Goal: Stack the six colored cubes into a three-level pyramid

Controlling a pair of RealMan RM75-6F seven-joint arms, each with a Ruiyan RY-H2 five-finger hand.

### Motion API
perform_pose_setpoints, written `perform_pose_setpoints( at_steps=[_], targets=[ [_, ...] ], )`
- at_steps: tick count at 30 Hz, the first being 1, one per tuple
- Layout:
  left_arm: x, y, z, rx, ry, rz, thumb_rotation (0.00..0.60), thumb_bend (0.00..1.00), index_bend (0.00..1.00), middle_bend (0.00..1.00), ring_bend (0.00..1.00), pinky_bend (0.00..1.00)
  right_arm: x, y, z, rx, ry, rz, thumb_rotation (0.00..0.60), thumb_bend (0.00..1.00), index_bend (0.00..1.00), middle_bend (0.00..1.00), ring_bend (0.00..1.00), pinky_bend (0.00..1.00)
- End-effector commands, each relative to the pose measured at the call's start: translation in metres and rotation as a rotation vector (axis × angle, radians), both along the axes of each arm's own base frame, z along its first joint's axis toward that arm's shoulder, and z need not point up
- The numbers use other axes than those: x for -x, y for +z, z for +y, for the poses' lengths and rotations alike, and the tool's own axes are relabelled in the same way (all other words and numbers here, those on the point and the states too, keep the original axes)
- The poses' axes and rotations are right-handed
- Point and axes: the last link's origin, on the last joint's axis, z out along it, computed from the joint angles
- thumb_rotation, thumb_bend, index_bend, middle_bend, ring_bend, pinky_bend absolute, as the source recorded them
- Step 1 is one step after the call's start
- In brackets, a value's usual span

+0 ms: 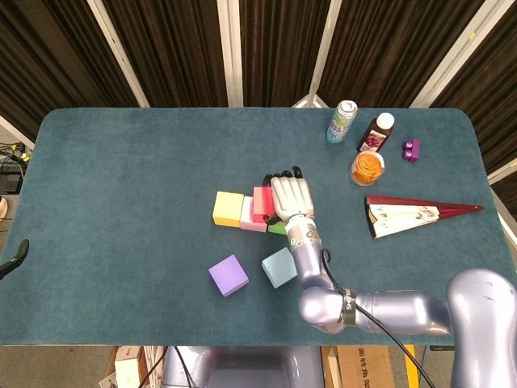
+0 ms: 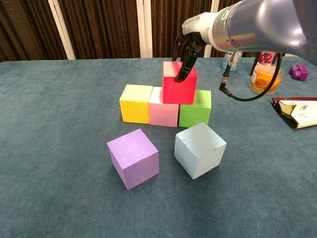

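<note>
Right hand fingers curled downward, forearm stretched forward, left hand barely in view

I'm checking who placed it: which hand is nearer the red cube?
The right hand: its fingers rest on top of the red cube, which sits on the pink cube and green cube. The left hand is at the far left edge of the head view.

- Your right hand is gripping the red cube from above.
- That cube is sitting on the pink cube and green cube.
- The yellow cube is touching the pink one.
</note>
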Motion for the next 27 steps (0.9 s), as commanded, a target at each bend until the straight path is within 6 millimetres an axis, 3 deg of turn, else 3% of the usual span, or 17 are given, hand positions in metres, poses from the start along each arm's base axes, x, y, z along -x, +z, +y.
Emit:
perform_pose_setpoints(
  at_steps=[1,12,27],
  targets=[
    [0.0000,0.0002,-0.0001,0.000,0.000,-0.001,0.600,0.35,0.15,0.03,0.00,0.00,0.0002,-0.0001,-0.0012,0.003,-0.005,0.000,0.600,0.24,0.30,0.28,0.16,0.00],
    [0.0001,0.0009,-0.0003,-0.002,0.000,-0.004,0.600,0.35,0.15,0.03,0.00,0.00,0.0036,0.0004,-0.0051,0.008,-0.025,0.003,0.600,0.24,0.30,0.27,0.16,0.00],
    [0.0002,0.0013,-0.0003,-0.004,0.001,-0.018,0.600,0.35,0.15,0.03,0.00,0.00,-0.0022,-0.0015,-0.0010,0.003,-0.006,-0.017,0.600,0.24,0.30,0.44,0.23,0.00]
  ],
)
